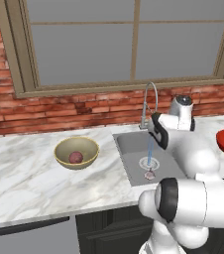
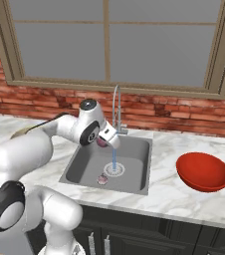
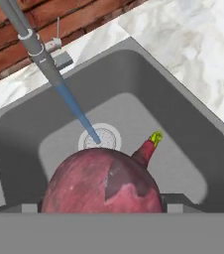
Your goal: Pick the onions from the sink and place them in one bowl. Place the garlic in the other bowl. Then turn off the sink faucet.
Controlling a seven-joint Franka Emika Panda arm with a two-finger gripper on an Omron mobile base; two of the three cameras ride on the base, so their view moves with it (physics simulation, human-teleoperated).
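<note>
Claw (image 2: 104,141) pinching an onion (image 3: 102,181) above the sink (image 3: 193,149), water running.

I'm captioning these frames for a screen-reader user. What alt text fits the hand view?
A reddish-purple onion sits in the gripper, held above a grey sink. Beyond it, a blue stream of water runs from the faucet to the round drain, with marble counter and brick wall around the basin.

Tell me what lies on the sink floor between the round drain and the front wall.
The small pale whitish-pink garlic bulb lies there, just in front of the drain of the grey metal sink, as the right base view shows.
</note>
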